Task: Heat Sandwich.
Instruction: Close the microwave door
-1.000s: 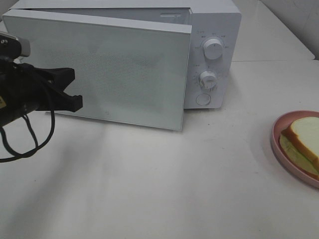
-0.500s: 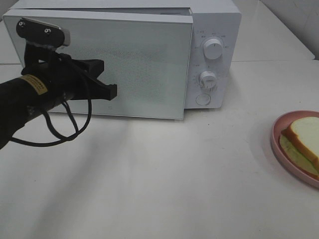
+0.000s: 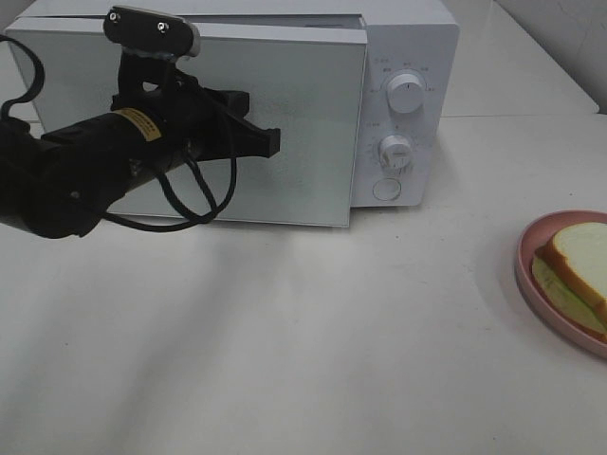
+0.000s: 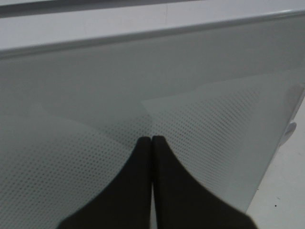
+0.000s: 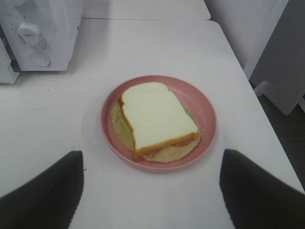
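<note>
Against the microwave door [image 3: 285,123] the left gripper [image 3: 270,142] presses with jaws closed and empty, apparently working the door, while the right gripper [image 5: 151,191] waits spread wide above the sandwich [image 5: 157,117] on its pink plate [image 5: 207,119] near the counter's right edge.

Sandwich [image 3: 579,265] and pink plate [image 3: 531,275] cut off at the exterior view's right edge; dial markings illegible.

The door [image 3: 285,123] blocks the microwave [image 3: 408,57] cavity, left gripper [image 3: 270,142] against it. Bare table [image 3: 313,360] lies open up to the plate [image 3: 531,275] at its right edge.
</note>
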Tool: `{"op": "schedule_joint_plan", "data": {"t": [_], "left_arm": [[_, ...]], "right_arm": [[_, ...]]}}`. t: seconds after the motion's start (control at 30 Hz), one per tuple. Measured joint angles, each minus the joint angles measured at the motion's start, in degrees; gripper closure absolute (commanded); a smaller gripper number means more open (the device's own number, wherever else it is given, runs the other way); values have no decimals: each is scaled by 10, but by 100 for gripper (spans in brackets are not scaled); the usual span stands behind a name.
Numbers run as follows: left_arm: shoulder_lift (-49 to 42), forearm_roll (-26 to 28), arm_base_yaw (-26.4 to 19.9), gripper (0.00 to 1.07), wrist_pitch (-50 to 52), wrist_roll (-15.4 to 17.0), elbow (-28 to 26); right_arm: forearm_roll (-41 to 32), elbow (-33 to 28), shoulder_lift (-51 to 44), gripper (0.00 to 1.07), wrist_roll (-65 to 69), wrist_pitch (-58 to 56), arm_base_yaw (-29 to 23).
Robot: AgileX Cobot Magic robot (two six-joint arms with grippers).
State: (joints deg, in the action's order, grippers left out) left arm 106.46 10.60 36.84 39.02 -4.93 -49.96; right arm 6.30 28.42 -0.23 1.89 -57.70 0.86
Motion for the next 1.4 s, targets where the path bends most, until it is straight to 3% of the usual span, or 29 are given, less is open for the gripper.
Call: {"op": "schedule_joint_plan", "data": {"t": [0.3,0.8,1.2,1.4], "left_arm": [[42,20,23,107,-34,-26,-66],[90,24,36,107,-90,-29,-142],[114,21,39,107,-121,-30,-179],[123,37,34,107,-146,-46,-201]], "right_arm": [[0,0,0,31,0,0,0],[0,0,0,31,0,0,0],[0,0,0,31,0,0,0],[-1,0,0,31,0,0,0]]}}
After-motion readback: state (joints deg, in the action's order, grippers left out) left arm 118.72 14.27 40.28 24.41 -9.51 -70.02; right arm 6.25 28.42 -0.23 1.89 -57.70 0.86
